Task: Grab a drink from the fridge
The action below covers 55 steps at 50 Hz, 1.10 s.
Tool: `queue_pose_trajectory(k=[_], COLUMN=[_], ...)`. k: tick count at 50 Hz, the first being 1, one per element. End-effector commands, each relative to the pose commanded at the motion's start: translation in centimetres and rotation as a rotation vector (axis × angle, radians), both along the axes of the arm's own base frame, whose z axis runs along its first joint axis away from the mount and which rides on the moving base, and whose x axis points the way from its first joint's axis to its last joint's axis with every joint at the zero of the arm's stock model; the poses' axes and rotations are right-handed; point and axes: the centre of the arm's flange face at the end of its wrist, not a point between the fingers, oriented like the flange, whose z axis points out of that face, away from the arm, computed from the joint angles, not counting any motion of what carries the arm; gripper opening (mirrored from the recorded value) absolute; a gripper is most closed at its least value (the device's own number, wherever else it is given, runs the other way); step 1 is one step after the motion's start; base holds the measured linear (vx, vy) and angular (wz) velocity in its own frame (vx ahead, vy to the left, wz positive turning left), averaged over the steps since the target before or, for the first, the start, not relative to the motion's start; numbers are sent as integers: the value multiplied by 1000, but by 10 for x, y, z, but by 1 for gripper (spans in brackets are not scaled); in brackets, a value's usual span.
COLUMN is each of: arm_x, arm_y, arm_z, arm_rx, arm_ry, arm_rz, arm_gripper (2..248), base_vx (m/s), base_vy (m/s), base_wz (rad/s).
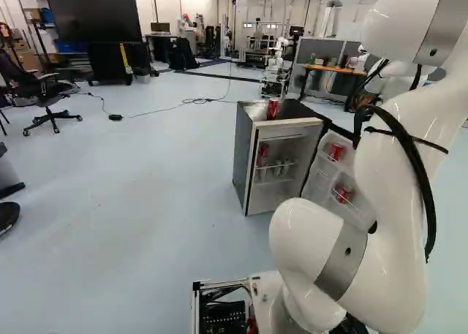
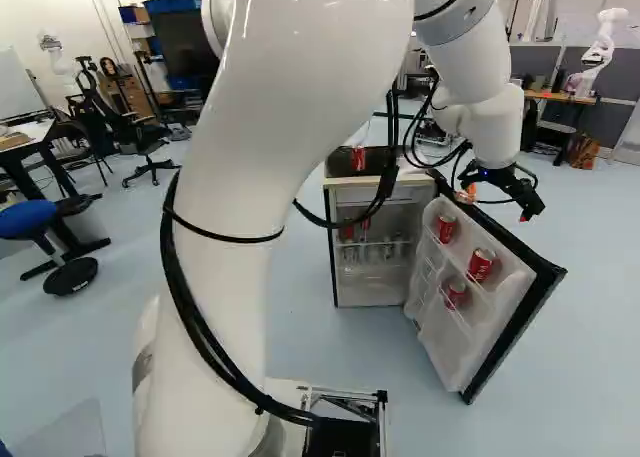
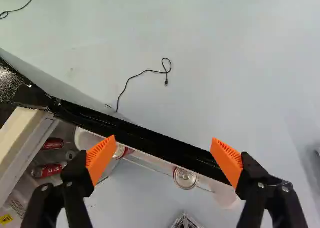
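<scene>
"So, which drink is it after?"

"Most likely the red can with the silver lid [image 3: 185, 178], standing on the inner side of the open black-edged white fridge door [image 2: 500, 327]. More red cans [image 3: 47, 169] lie inside the small dark fridge [image 1: 243, 151], and another red can [image 2: 359, 159] stands on top, but the door looks the easier reach."

"And the black two-fingered gripper [image 3: 163, 139]?"

"Up above the door, with its orange-padded fingers [image 3: 102, 158] spread wide and nothing between them. The door's edge runs slantwise below, and the can sits off to the shelf side of it."

"Straight down, then?"

"No, I'd say that risks landing on the edge and swinging the door. Better to stay high, ease across to the shelf side, and centre over that lid first."

"What about the angle?"

"Worth choosing before going down. Each finger needs room beside the can, clear of the door's inner wall and the shelf rail. Lining the opening up along the shelf looks kinder than squeezing a finger in behind."

"Then close?"

"Only once the pads are well down the can's sides, both meeting it evenly. Gently, too; thin metal may dent. After that, lift straight up until the base clears the rail, and only then draw away, or it'll snag and drag the door along."
</scene>
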Motion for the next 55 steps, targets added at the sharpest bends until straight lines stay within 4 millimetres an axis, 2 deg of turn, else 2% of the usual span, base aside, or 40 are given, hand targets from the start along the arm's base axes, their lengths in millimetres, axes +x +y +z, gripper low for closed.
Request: queue_pose_trajectory(k=[44,55], arm_x=[22,27], arm_y=[-72,-89], arm_z=[-12,-27], arm_rx=[19,56], arm_ry=[11,37], arm_rz=[-37,-43], arm_gripper=[247,247], base_vx=[0,0], base_vy=[0,0], base_wz=[0,0])
